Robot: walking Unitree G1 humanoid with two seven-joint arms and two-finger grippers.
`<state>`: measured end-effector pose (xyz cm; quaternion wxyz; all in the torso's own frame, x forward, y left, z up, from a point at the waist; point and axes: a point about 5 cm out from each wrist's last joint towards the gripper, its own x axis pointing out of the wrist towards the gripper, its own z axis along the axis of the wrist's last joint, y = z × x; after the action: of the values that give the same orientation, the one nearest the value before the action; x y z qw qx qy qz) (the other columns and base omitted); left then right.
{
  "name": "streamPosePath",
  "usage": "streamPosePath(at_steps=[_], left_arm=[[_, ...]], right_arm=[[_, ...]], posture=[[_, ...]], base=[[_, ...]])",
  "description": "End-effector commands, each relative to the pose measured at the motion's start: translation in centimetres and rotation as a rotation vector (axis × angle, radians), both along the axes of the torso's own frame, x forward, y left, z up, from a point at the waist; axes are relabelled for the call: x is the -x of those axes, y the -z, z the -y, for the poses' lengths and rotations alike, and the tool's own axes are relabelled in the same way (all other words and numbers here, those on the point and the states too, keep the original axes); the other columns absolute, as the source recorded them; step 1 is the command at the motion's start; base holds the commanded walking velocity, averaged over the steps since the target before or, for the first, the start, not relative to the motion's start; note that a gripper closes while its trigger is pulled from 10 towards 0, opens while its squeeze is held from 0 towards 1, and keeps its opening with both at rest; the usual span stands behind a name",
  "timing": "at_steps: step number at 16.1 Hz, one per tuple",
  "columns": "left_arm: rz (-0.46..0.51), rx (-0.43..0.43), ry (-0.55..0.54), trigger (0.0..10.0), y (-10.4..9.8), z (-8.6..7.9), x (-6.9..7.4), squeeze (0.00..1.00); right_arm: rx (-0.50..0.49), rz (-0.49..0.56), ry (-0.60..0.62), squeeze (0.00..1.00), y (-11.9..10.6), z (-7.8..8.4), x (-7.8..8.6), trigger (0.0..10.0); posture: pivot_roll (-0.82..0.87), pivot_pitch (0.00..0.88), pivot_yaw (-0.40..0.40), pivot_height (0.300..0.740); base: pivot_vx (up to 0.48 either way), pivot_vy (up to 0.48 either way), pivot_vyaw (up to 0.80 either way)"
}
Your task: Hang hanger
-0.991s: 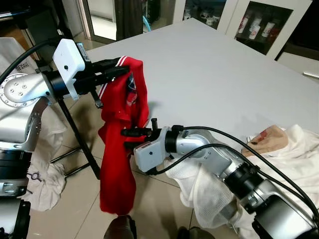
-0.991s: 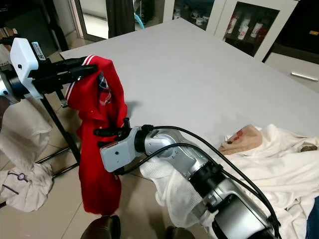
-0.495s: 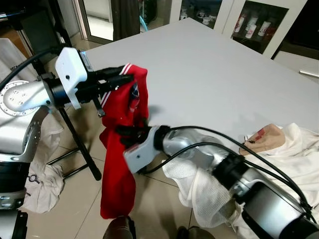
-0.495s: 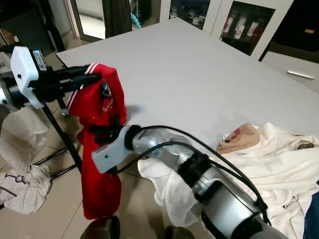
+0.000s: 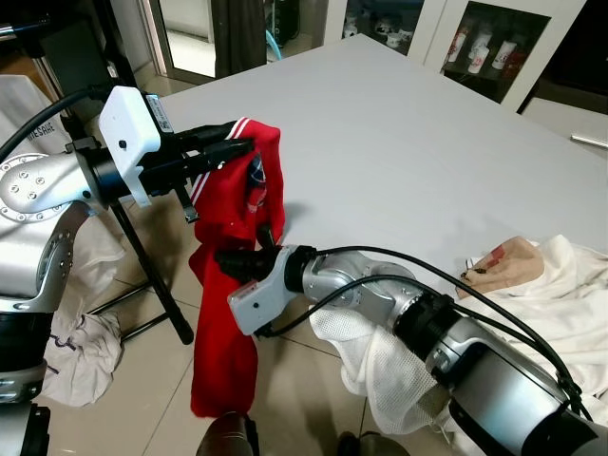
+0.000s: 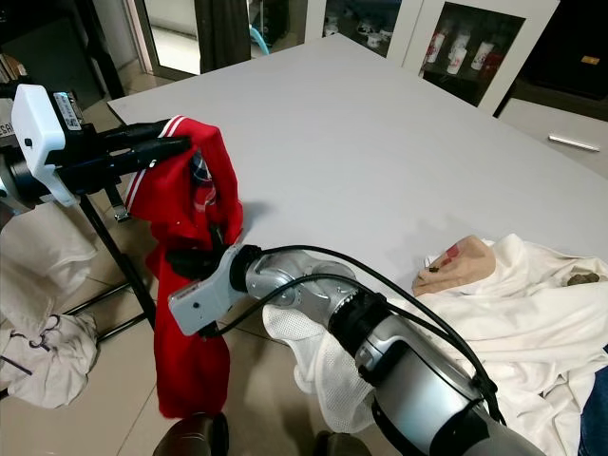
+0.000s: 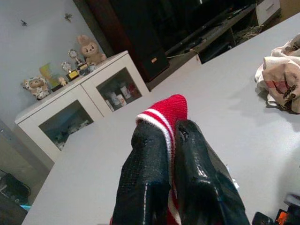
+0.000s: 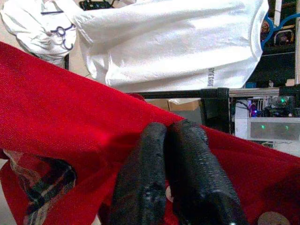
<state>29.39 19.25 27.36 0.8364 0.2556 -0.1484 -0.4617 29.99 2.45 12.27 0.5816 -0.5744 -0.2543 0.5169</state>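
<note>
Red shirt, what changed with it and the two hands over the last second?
The right hand pushed further toward the robot's left, into the hanging red shirt, its fingers shut against the cloth. The left hand stayed clamped on the striped collar, holding the shirt up beside the table.

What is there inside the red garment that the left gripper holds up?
Inside the red garment a plaid lining patch shows near the collar. Any hanger is covered by cloth; the right gripper presses into the folds.

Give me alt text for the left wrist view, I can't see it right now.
The left gripper has its two black fingers shut on the striped edge of a red garment. Beyond lies a grey table bearing pale crumpled clothes, with a white glass-door cabinet behind.
</note>
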Motion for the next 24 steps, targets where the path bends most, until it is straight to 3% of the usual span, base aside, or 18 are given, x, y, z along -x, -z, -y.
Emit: streamPosePath(at_steps=[1,6,9,13,17,21,23,24], left_arm=[[0.05,0.007,0.008,10.0,-1.1,0.1,0.5,0.0],[0.038,0.001,-0.009,10.0,-0.3,-0.2,0.8,0.0],[0.042,0.019,-0.025,10.0,-0.2,-0.4,0.9,0.0],[0.039,0.028,-0.046,10.0,-0.1,-0.8,1.1,0.0],[0.049,0.03,-0.126,10.0,0.5,-2.0,1.2,0.0],[0.068,0.097,-0.153,10.0,0.2,-2.3,1.4,0.0],[0.086,0.106,-0.158,10.0,-0.4,-2.4,1.5,0.0],[0.097,0.103,-0.162,10.0,-0.7,-2.6,1.5,0.0]], right_arm=[[-0.008,0.015,0.007,0.29,-0.4,0.1,-0.3,0.0],[-0.162,0.029,0.014,0.31,-2.9,2.3,-1.1,0.0],[-0.202,0.022,0.008,0.3,-3.5,4.1,-0.9,0.0],[-0.221,0.016,0.003,0.3,-3.9,5.1,-0.5,0.0],[-0.264,-0.001,-0.023,0.3,-5.1,7.1,0.2,0.0],[-0.313,0.026,-0.05,0.3,-6.7,7.4,0.2,0.0],[-0.29,-0.01,-0.062,0.29,-6.1,7.1,0.6,0.0],[-0.295,-0.04,-0.052,0.29,-5.7,6.9,0.7,5.9]], posture=[[0.12,0.058,-0.02,0.74],[0.1,0.051,-0.023,0.74],[0.09,0.047,-0.023,0.74],[0.09,0.046,-0.015,0.74],[0.08,0.052,-0.005,0.74],[0.09,0.058,-0.004,0.74],[0.09,0.058,-0.005,0.74],[0.1,0.058,-0.005,0.74]], base=[[0.0,0.0,0.0],[0.0,0.0,0.0],[0.0,0.0,0.0],[0.0,0.0,0.0],[0.0,0.0,0.0],[0.0,0.0,0.0],[0.0,0.0,0.0],[0.0,0.0,0.0]])
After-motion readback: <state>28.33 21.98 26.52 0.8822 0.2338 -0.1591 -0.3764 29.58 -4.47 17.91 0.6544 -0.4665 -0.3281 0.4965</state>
